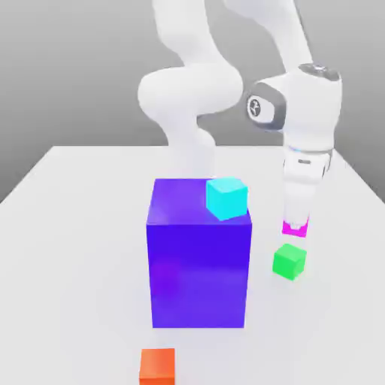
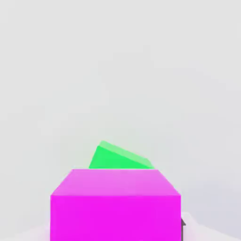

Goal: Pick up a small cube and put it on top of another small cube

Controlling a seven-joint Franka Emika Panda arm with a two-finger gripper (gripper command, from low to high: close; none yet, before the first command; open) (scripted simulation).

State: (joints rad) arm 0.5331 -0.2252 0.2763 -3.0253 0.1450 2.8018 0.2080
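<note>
The magenta cube (image 1: 295, 228) is clamped in the gripper (image 1: 295, 225), held just above the green cube (image 1: 289, 261); no markings are visible.

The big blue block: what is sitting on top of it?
A cyan cube sits at a top corner of the big blue block. The cyan cube covers the block's top beneath it.

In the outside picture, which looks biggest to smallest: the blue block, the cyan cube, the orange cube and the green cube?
1. Blue block, by far the biggest.
2. Cyan cube.
3. Orange cube, though it is cut off by the picture's edge and sits nearer the camera, so this is unsure.
4. Green cube.
</note>
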